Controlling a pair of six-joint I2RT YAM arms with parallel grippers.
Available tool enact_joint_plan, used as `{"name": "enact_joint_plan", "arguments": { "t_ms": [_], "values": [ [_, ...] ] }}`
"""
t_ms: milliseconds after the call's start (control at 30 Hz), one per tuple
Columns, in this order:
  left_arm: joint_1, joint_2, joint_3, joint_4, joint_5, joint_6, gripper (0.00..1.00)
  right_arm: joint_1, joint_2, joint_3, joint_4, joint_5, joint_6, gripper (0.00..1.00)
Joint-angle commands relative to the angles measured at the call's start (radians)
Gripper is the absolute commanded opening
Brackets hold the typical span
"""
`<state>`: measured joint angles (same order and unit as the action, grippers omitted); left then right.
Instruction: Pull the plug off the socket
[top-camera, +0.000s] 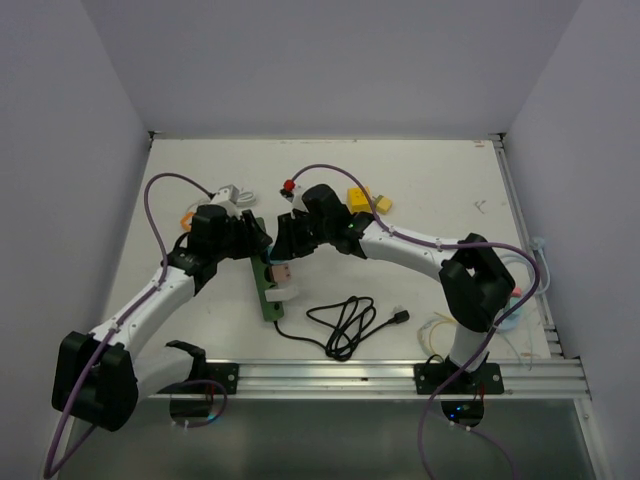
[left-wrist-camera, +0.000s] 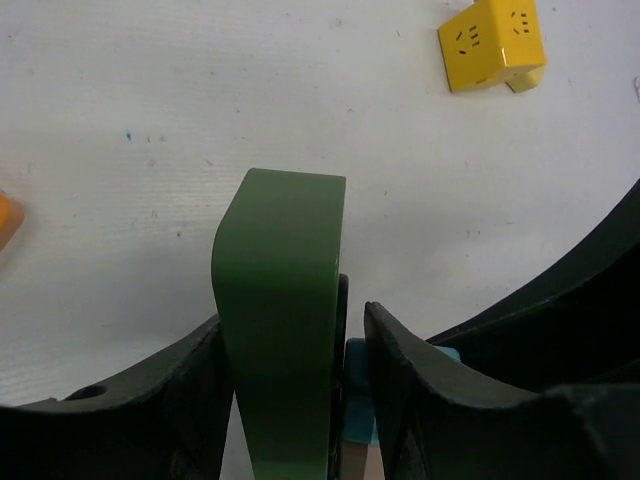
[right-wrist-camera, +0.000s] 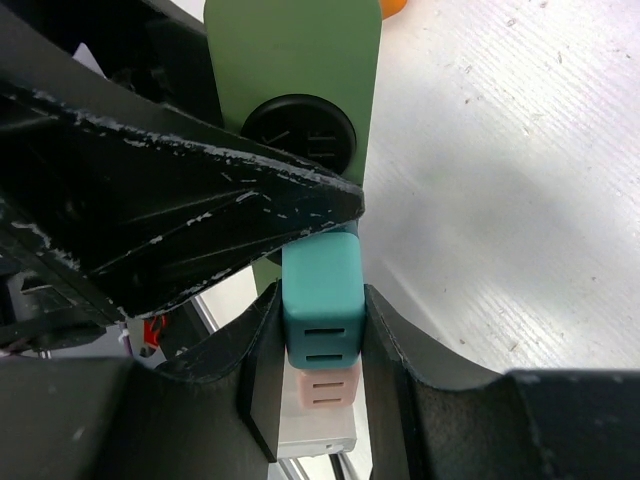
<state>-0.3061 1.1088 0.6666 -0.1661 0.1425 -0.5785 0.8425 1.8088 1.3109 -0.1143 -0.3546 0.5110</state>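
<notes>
Seen from above, two robot arms reached in over a white table (top-camera: 440, 180) and met at the far end of a green power strip (top-camera: 268, 290) held in the air near the table's middle. The right gripper (right-wrist-camera: 320, 312) was clamped on a teal plug (right-wrist-camera: 320, 285), one finger pressed against each side of it. That plug sat on the strip's face, first in a row with a pink plug (right-wrist-camera: 325, 385) and a white plug (right-wrist-camera: 315, 432) just behind it; whether its pins had left the socket could not be told. A round black socket (right-wrist-camera: 300, 125) showed on the strip beyond the teal plug. The left gripper (left-wrist-camera: 295, 320) straddled the strip's rounded end with its fingers apart: one finger lay against the strip's side, while a narrow gap showed between the strip and the other. A yellow adapter (left-wrist-camera: 492, 42) lay well beyond the strip, and a coiled black cable (top-camera: 345, 322) lay nearer the arm bases.
</notes>
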Motion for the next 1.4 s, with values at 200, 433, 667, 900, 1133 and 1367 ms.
{"name": "enact_joint_plan", "arguments": {
  "t_ms": [200, 433, 667, 900, 1133, 1367],
  "values": [
    [-0.016, 0.0, -0.035, 0.129, -0.035, -0.027, 0.18, 0.001, -0.071, 0.045, 0.034, -0.03, -0.034, 0.0],
    [-0.016, -0.024, -0.024, 0.083, -0.098, 0.017, 0.0, 0.0, -0.092, 0.016, 0.007, -0.006, -0.042, 0.0],
    [-0.021, -0.021, -0.024, 0.073, -0.116, 0.02, 0.0, 0.003, -0.083, 0.079, -0.002, -0.032, -0.022, 0.0],
    [-0.016, -0.029, 0.001, 0.017, -0.224, 0.049, 0.0, -0.06, -0.149, 0.001, 0.028, -0.075, -0.013, 0.0],
    [-0.014, -0.007, 0.025, -0.029, -0.283, 0.063, 0.0, -0.123, -0.201, -0.03, -0.041, -0.064, -0.071, 0.0],
    [-0.033, 0.037, 0.077, -0.064, -0.331, 0.065, 0.0, -0.071, -0.167, 0.063, -0.107, -0.012, -0.084, 0.0]
  ]
}}
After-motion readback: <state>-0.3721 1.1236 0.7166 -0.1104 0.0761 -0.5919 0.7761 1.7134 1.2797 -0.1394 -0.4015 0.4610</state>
